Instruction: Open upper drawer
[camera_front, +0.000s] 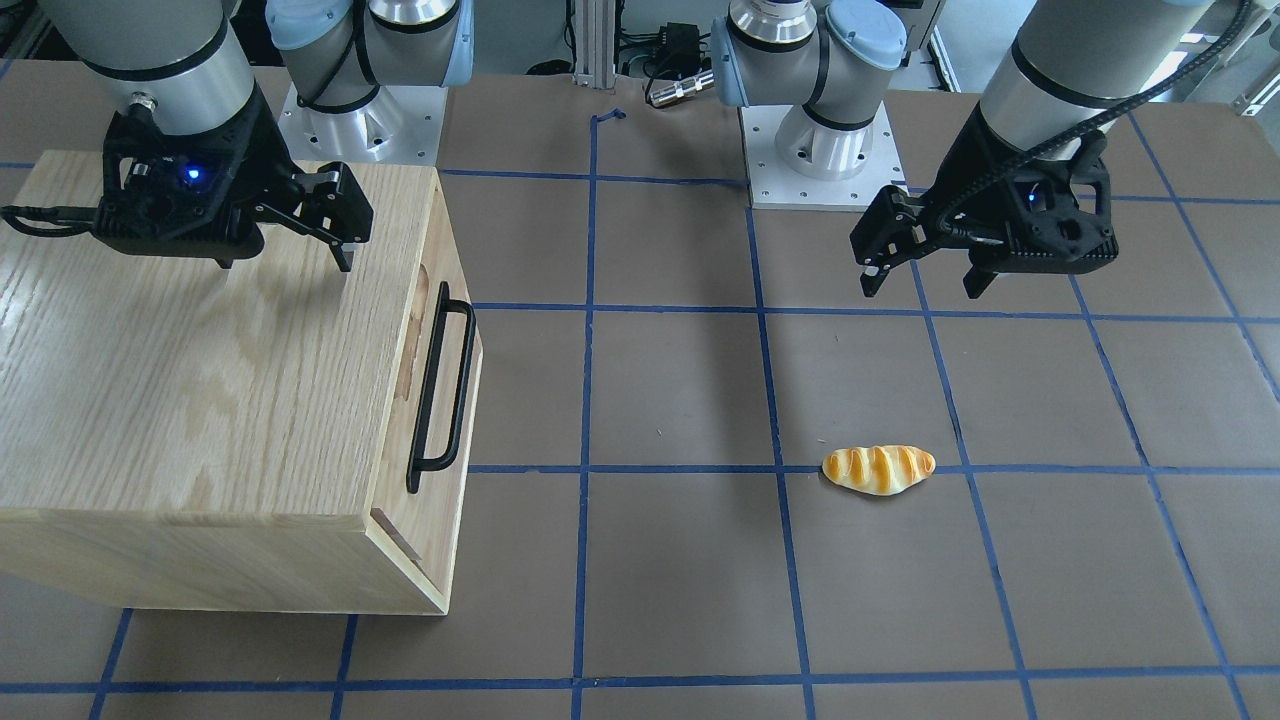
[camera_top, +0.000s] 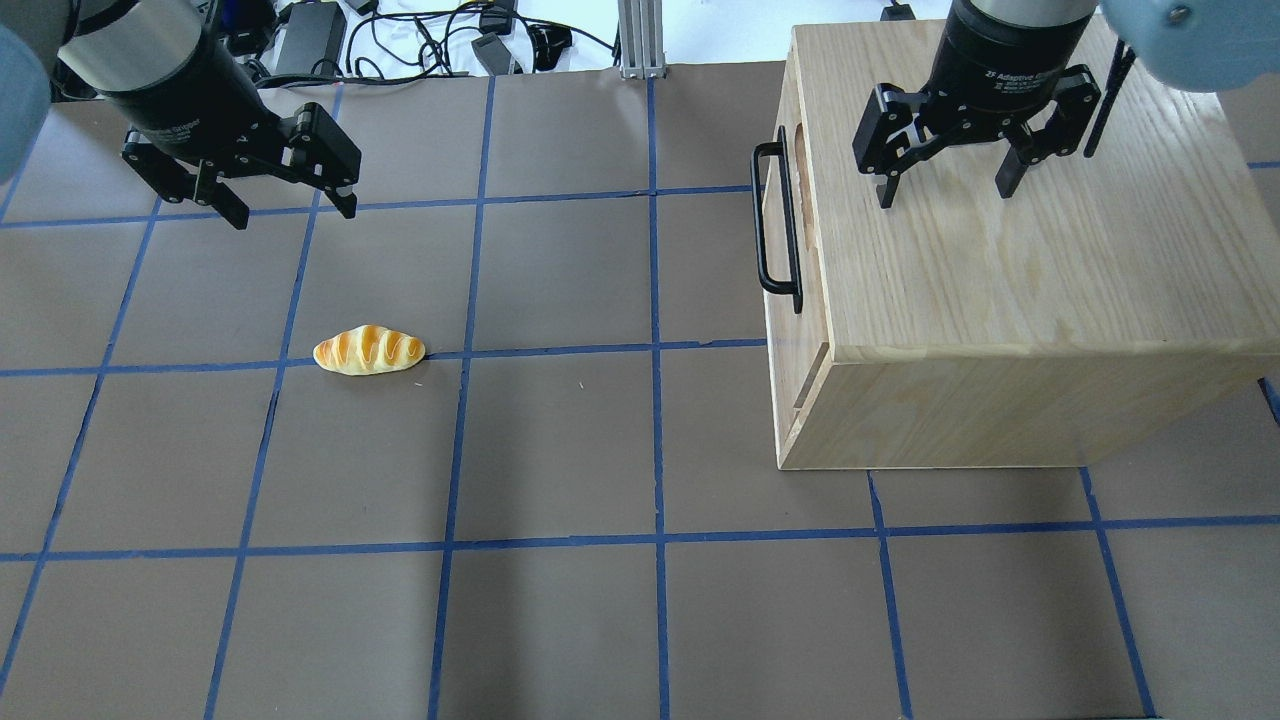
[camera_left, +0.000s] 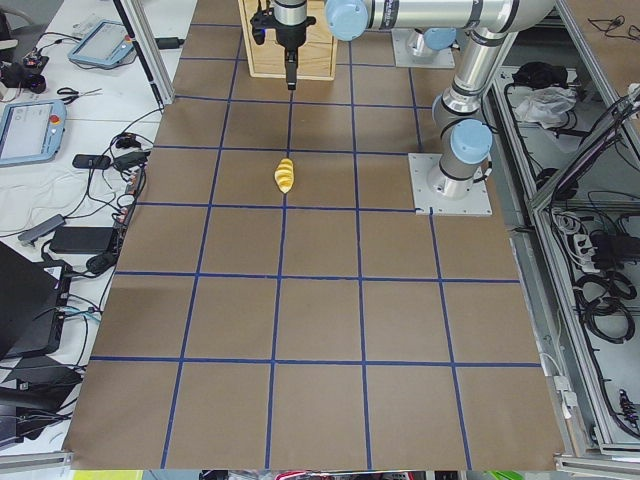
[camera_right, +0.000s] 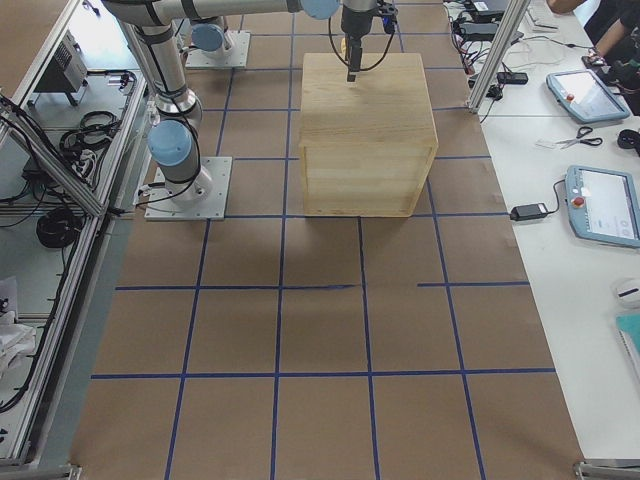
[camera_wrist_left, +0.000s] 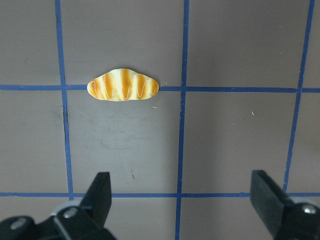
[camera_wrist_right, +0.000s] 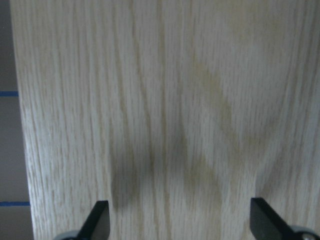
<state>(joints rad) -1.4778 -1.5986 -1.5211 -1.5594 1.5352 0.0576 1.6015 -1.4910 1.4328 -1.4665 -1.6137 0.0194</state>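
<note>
- Upper drawer (camera_top: 808, 240) looks shut, front flush w/ cabinet (camera_top: 1050, 260), on robot's R side of table (camera_top: 560, 450); black bar handle (camera_top: 765, 225) faces table centre
- R gripper (camera_top: 945, 195) hovers over cabinet top, near handle edge, wide open, empty
- L gripper (camera_top: 295, 215) wide open, empty, above table, well apart from drawer
- Bun (camera_top: 369, 351) on tape line near L gripper
</note>
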